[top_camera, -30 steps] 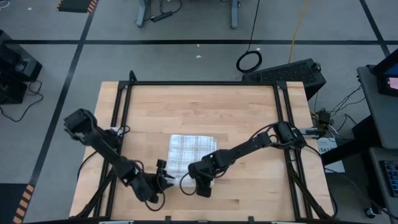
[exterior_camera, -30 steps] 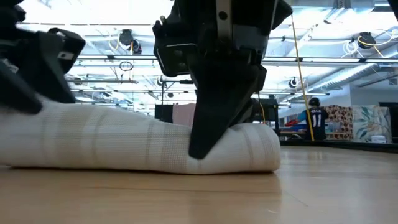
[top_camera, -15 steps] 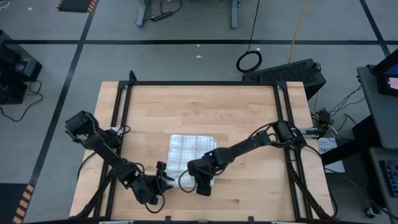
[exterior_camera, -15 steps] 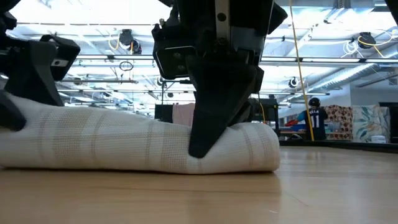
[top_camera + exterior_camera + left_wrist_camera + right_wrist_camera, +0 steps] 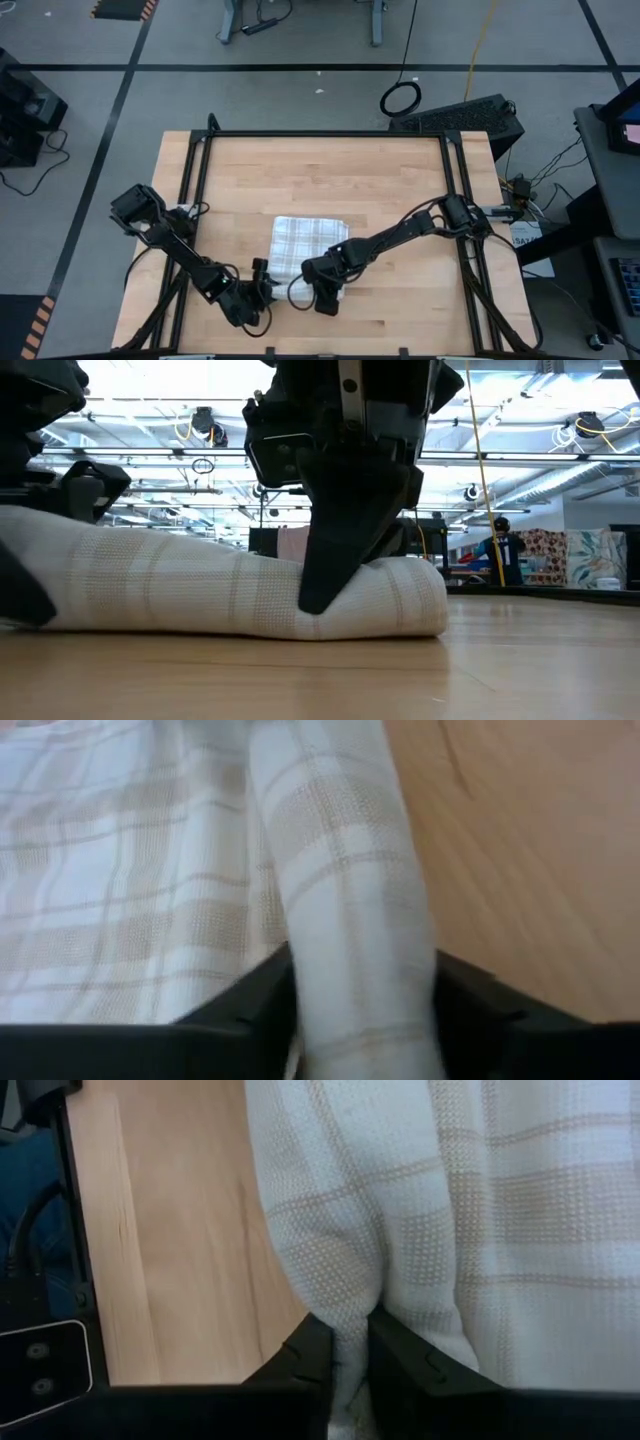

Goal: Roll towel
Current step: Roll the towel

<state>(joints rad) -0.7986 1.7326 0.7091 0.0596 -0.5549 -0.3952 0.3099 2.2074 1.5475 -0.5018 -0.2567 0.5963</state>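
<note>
The white plaid towel (image 5: 310,240) lies flat on the wooden table (image 5: 300,170). Its near edge is rolled into a thick roll (image 5: 200,585) that rests on the tabletop. My left gripper (image 5: 268,291) is at the roll's left end, with the roll between its fingers (image 5: 362,970). My right gripper (image 5: 325,296) is at the roll's right part, shut on a fold of the cloth (image 5: 348,1330). In the low view its dark finger (image 5: 330,560) stands in front of the roll. My left gripper has the roll's left end (image 5: 350,940) between its two fingers, one on each side. The fingers lie across the roll. The roll rests on the table. My right gripper pinches a narrow fold of the roll's cloth (image 5: 345,1295) between its two nearly closed fingers. They come from above, slanting down, at the roll's near side. The cloth bulges on both sides of the pinch, and the roll stays on the table.
Bare wood lies all around the towel, with most room toward the far edge. A black frame (image 5: 330,134) runs along the table's far and side edges. A person (image 5: 507,555) stands far off in the room behind.
My left gripper has moved down a little toward the table, and the roll's left end still rests on the tabletop. The roll's right part has stayed where it was.
</note>
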